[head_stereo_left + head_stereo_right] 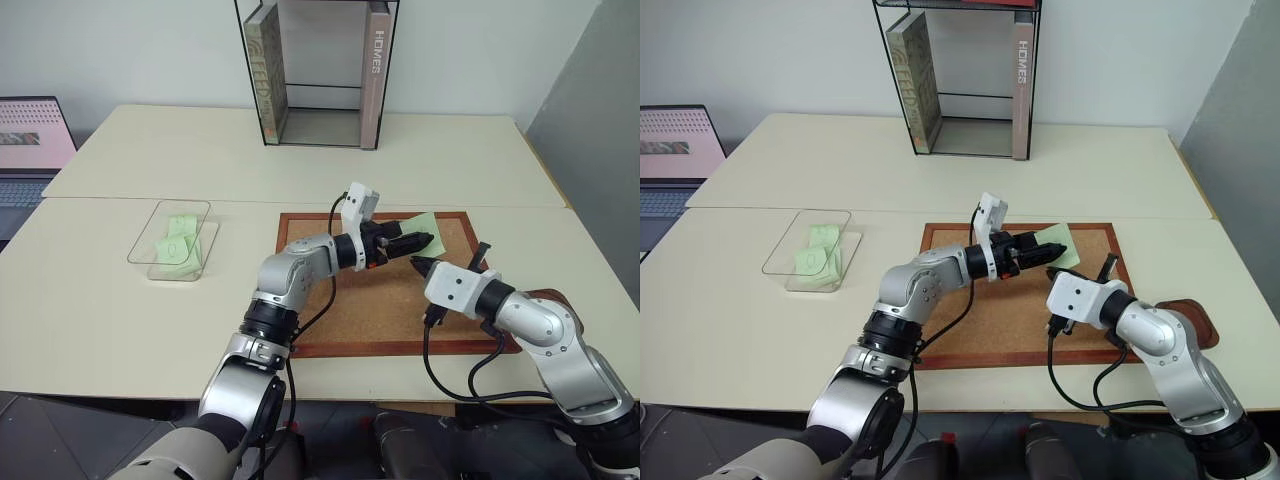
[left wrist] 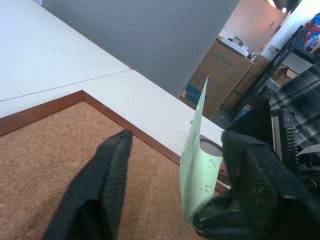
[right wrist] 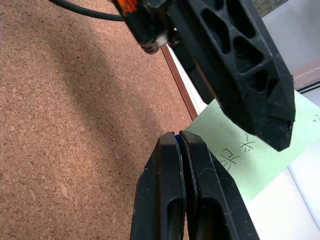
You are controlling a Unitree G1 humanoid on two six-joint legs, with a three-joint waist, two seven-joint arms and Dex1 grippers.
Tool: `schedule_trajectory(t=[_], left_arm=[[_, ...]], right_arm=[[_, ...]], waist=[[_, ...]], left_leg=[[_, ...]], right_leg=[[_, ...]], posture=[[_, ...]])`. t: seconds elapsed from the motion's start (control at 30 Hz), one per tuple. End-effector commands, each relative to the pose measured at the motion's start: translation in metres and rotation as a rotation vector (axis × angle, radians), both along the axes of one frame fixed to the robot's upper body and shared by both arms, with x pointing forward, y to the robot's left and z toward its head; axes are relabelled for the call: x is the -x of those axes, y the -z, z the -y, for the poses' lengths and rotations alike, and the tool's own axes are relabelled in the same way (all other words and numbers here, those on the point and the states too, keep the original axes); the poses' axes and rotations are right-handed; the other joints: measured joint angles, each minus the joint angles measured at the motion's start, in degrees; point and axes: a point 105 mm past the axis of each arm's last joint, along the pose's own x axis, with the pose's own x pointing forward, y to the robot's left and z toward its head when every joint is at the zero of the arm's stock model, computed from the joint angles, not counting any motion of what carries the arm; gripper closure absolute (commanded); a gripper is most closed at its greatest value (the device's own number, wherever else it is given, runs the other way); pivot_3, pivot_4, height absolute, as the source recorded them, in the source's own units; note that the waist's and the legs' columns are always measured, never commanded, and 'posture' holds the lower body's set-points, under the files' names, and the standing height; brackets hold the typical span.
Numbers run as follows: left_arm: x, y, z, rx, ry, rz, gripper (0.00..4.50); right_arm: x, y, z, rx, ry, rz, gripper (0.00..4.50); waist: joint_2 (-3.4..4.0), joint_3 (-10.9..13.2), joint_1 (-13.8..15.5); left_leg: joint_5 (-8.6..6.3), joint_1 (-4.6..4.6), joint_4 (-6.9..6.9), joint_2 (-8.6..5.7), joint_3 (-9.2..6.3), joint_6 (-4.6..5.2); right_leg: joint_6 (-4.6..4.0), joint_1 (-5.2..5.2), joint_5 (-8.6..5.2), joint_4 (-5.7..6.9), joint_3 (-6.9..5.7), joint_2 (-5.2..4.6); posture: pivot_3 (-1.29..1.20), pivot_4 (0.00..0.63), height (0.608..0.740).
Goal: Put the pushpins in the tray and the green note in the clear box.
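The green note point(image 1: 424, 220) stands on edge over the far right corner of the cork board point(image 1: 340, 320). My left gripper point(image 1: 428, 240) reaches across to it, its fingers point(image 2: 107, 175) apart, with the note point(image 2: 195, 165) in the gap against one finger. My right gripper point(image 1: 420, 263) sits just in front of the note, shut, with a small blue bit point(image 3: 176, 138) pinched at its tips that looks like a pushpin. The reddish-brown tray point(image 1: 1192, 318) lies right of the board, partly behind my right arm. The clear box point(image 1: 150, 235) is at the left, with green slips inside.
A black-framed glass book stand point(image 1: 320, 70) with books stands at the table's back. A laptop point(image 1: 30, 140) sits at the far left. Bare table lies between the clear box and the cork board.
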Motion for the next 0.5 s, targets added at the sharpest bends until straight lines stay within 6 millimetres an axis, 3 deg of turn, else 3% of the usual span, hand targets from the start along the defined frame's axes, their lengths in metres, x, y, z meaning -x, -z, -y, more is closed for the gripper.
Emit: schedule_trajectory(t=[0.03, 0.4, 0.5], left_arm=[[0.002, -0.013, 0.003, 0.019, 0.03, 0.051, 2.46], [0.008, 0.0, 0.003, -0.024, 0.048, 0.054, 4.45], [0.005, 0.003, 0.001, -0.036, 0.024, 0.046, 4.45]], right_arm=[[0.005, -0.015, -0.01, -0.009, -0.039, 0.055, 4.5], [0.007, -0.017, -0.012, -0.018, -0.045, 0.068, 4.5], [0.008, -0.018, -0.013, -0.02, -0.049, 0.074, 4.5]], waist=[[0.0, 0.0, 0.0], [0.0, 0.0, 0.0], [0.0, 0.0, 0.0]], left_leg=[[0.0, 0.0, 0.0, 0.0, -0.01, 0.0], [0.0, 0.0, 0.0, 0.0, -0.01, 0.0], [0.0, 0.0, 0.01, 0.0, -0.01, 0.0]], right_leg=[[0.0, 0.0, 0.0, 0.0, -0.01, 0.0], [0.0, 0.0, 0.0, 0.02, -0.01, 0.0], [0.0, 0.0, 0.0, 0.03, 0.0, 0.0]], posture=[[0.0, 0.15, 0.74], [0.0, 0.15, 0.74], [0.0, 0.15, 0.74]])
